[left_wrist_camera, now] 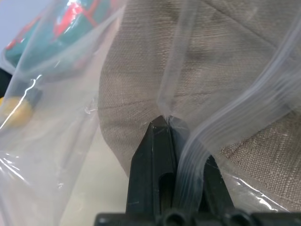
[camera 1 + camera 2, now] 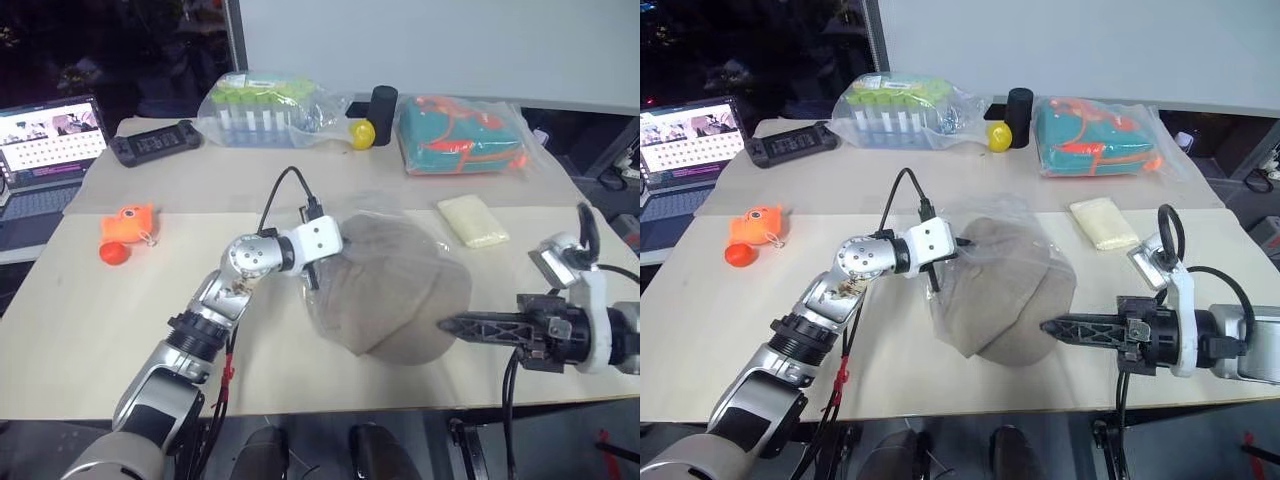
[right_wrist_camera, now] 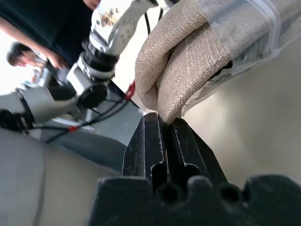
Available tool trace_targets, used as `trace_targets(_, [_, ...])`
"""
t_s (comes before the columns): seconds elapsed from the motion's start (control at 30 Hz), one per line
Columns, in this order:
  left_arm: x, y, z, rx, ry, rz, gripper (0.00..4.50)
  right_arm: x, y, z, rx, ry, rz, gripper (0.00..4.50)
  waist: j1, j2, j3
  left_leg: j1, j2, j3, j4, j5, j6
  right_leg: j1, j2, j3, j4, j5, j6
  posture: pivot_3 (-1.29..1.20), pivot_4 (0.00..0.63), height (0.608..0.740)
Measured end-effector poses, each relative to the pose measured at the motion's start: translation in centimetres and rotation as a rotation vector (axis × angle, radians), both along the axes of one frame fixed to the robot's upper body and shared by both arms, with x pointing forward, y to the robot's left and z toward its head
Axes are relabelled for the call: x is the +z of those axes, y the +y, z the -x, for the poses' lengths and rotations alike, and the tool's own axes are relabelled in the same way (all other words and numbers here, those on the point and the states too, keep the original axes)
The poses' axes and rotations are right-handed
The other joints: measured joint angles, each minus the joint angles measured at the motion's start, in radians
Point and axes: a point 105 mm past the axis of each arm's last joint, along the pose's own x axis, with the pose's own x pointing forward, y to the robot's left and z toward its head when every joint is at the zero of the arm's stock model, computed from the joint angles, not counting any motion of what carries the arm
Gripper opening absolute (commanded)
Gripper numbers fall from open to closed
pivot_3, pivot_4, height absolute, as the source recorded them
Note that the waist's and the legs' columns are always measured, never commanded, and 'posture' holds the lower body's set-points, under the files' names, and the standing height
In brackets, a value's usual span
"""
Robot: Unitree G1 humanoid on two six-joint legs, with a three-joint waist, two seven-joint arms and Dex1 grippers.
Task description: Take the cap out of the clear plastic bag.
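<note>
The cap (image 2: 395,290) is held up over mid-counter, a bit toward the near edge, crown up and brim pointing at the near right. It's partly out already: the far and left part is under the clear plastic bag (image 2: 345,235), while the brim end looks bare. So you're mid-pull, I'd say, not done.

Your right gripper (image 2: 452,324) comes in level from the right, jaws pressed together on the fabric at the brim edge; the right wrist view shows a fold of cloth pinched between them. Your left gripper (image 2: 938,262) is on the opposite side, at the cap's left, jaws squeezed shut on the bag's film; the left wrist view shows the ribbed zip strip of the bag running right by them.

What matters next: the cap is held straight between the two grippers, and its long way runs left-far to right-near, same line as the pull. So the right arm takes the cap out toward the near right while the left pins the bag. Looks like a clean line to me.

Room-wise you're fine. The counter (image 2: 150,330) is bare to the near right. The pale cream block (image 2: 472,220) sits just beyond the right arm on the far side, so don't swing far. The orange toy (image 2: 125,230) is well off to the left, and the other bags are way back.
</note>
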Motion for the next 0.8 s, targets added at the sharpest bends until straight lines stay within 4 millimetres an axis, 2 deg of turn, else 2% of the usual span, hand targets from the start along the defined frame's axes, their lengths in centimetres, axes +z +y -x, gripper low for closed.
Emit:
trace_targets(0.07, [-0.2, 0.4, -0.2, 0.023, 0.009, 0.000, 0.00, -1.3, 0.8, -3.2, -0.125, 0.036, -0.063, 0.04, -0.003, -0.001, 0.000, 0.000, 0.001, 0.000, 0.002, 0.000, 0.000, 0.000, 0.001, 0.000, 0.001, 0.001, 0.000, 0.00, 0.150, 0.740])
trace_targets(0.1, [-0.3, 0.4, -0.1, 0.024, 0.012, 0.000, 0.00, -2.5, 1.3, -4.5, -0.187, 0.085, -0.060, 0.04, 0.001, 0.000, 0.000, -0.001, 0.000, 0.000, 0.002, 0.000, 0.000, -0.001, 0.000, 0.000, 0.002, 0.001, 0.000, 0.00, 0.150, 0.740])
trace_targets(0.17, [-0.5, 0.8, -0.3, 0.046, 0.017, -0.010, 0.00, -4.1, 2.8, -6.7, -0.267, 0.162, -0.098, 0.04, 0.003, 0.000, 0.000, -0.002, 0.001, 0.000, 0.004, 0.000, 0.000, -0.003, 0.001, 0.000, 0.003, 0.001, -0.001, 0.00, 0.150, 0.740])
trace_targets(0.2, [-0.5, 0.9, -0.4, 0.051, 0.015, -0.015, 0.00, -4.5, 3.4, -7.1, -0.277, 0.183, -0.110, 0.04, 0.004, 0.000, 0.000, -0.003, 0.001, 0.000, 0.004, 0.000, 0.000, -0.003, 0.001, 0.001, 0.003, 0.001, -0.001, 0.00, 0.150, 0.740])
trace_targets(0.23, [-0.5, 1.2, -0.4, 0.057, 0.012, -0.023, 0.00, -4.7, 4.1, -7.7, -0.285, 0.201, -0.114, 0.04, 0.006, 0.000, 0.000, -0.003, 0.001, 0.000, 0.004, 0.000, 0.000, -0.003, 0.001, 0.000, 0.003, 0.001, -0.001, 0.00, 0.150, 0.740])
trace_targets(0.37, [0.3, 2.7, -1.3, 0.108, -0.027, -0.058, 0.00, -3.3, 7.0, -10.9, -0.313, 0.217, -0.191, 0.04, 0.004, 0.000, 0.000, -0.004, 0.002, 0.001, 0.005, -0.001, 0.001, -0.004, 0.001, 0.000, 0.003, 0.001, -0.001, 0.00, 0.150, 0.740])
trace_targets(0.5, [0.9, 4.9, -2.8, 0.174, -0.059, -0.095, 0.00, -3.4, 9.3, -12.2, -0.302, 0.248, -0.217, 0.04, 0.010, 0.000, 0.000, -0.004, 0.002, 0.000, 0.004, -0.001, 0.002, -0.004, 0.000, -0.002, 0.003, 0.001, -0.001, 0.00, 0.150, 0.740])
trace_targets(0.67, [1.3, 6.1, -4.8, 0.205, -0.064, -0.125, 0.00, -3.7, 10.3, -13.4, -0.314, 0.250, -0.196, 0.04, 0.011, 0.000, 0.000, -0.009, 0.001, -0.001, 0.006, -0.001, 0.002, -0.005, -0.003, -0.004, 0.004, 0.003, 0.002, 0.00, 0.150, 0.740])
trace_targets(0.7, [1.6, 6.3, -5.5, 0.222, -0.069, -0.121, 0.00, -3.7, 10.4, -13.7, -0.318, 0.249, -0.193, 0.04, 0.011, 0.000, 0.000, -0.009, 0.000, 0.000, 0.006, -0.001, 0.002, -0.004, -0.003, -0.004, 0.004, 0.003, 0.002, 0.00, 0.150, 0.740])
trace_targets(0.73, [2.3, 7.0, -6.9, 0.282, -0.086, -0.114, 0.00, -3.6, 10.7, -14.1, -0.320, 0.242, -0.185, 0.04, 0.010, 0.000, 0.000, -0.009, 0.000, -0.001, 0.007, -0.001, 0.002, -0.005, -0.003, -0.004, 0.001, 0.003, 0.002, 0.00, 0.150, 0.740])
trace_targets(0.8, [3.2, 8.5, -8.4, 0.373, -0.124, -0.111, 0.00, -3.3, 11.2, -14.4, -0.316, 0.226, -0.180, 0.04, 0.007, 0.000, 0.000, -0.009, -0.001, -0.001, 0.006, -0.002, 0.003, -0.005, -0.002, -0.004, 0.001, 0.003, 0.002, 0.00, 0.150, 0.740])
